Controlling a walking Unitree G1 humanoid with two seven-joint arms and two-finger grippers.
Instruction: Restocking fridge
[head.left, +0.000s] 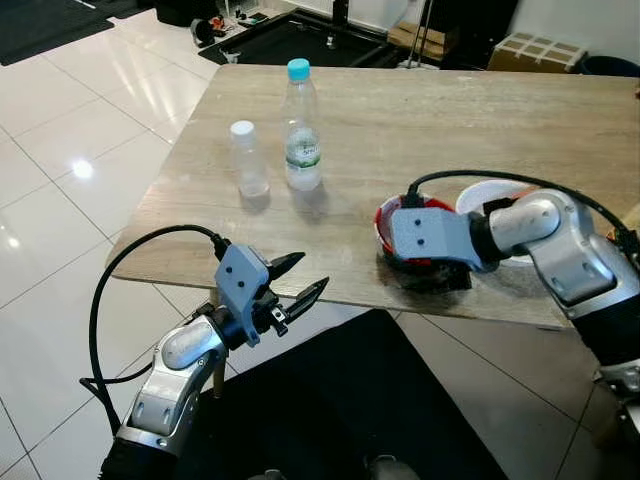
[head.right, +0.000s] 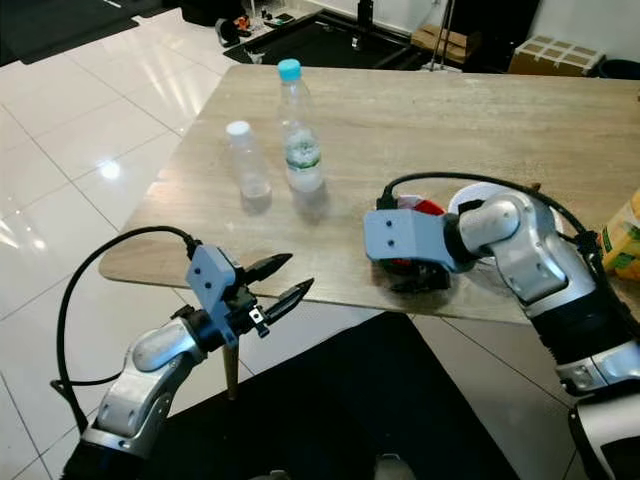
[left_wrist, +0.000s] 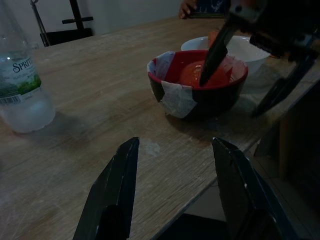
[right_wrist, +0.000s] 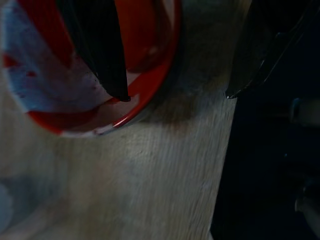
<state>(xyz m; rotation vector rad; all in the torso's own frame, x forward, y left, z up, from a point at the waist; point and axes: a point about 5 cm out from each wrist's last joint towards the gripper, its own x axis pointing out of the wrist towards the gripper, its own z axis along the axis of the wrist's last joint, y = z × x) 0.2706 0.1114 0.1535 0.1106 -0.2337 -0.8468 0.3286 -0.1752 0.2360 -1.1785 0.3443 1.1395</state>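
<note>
Two plastic bottles stand on the table (head.left: 420, 110): one Sprite bottle (head.left: 302, 128) with a blue cap, and just to its left one smaller clear bottle (head.left: 247, 158) with a white cap. Two bowls sit to the right of the Sprite bottle, nearer the table's front edge: one red-and-black bowl (left_wrist: 197, 87) and, touching it on its far right side, one white bowl (left_wrist: 242, 49). One yellow package (head.right: 624, 240) lies at the table's right end, well apart from the Sprite bottle. One cardboard box (head.left: 540, 50) stands on the floor beyond the table.
</note>
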